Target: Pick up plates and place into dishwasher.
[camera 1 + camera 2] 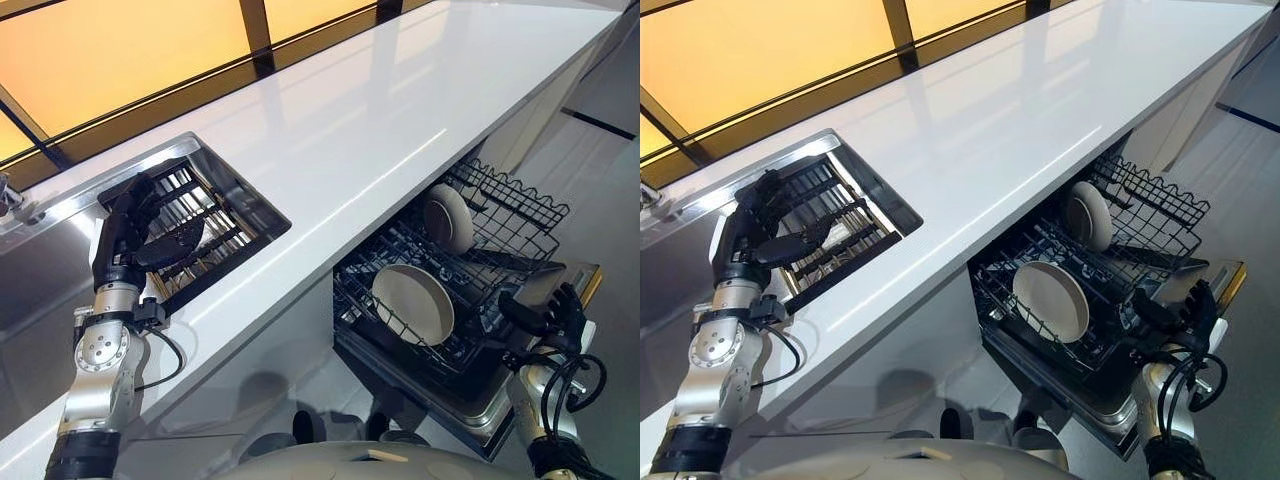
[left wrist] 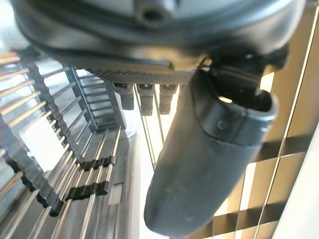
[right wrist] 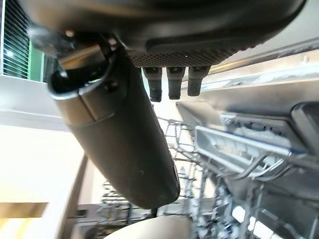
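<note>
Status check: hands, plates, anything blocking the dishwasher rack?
Left hand open over the sink rack, holding nothing. Right hand open beside the dishwasher rack. Two plates already racked. Nothing blocking.

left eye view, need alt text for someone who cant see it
Two beige plates stand in the black lower rack of an open dishwasher, under a long white counter. The robot's right hand hovers open at the rack's near edge. Its left hand, also open, hangs over a drying rack in the sink.
</note>
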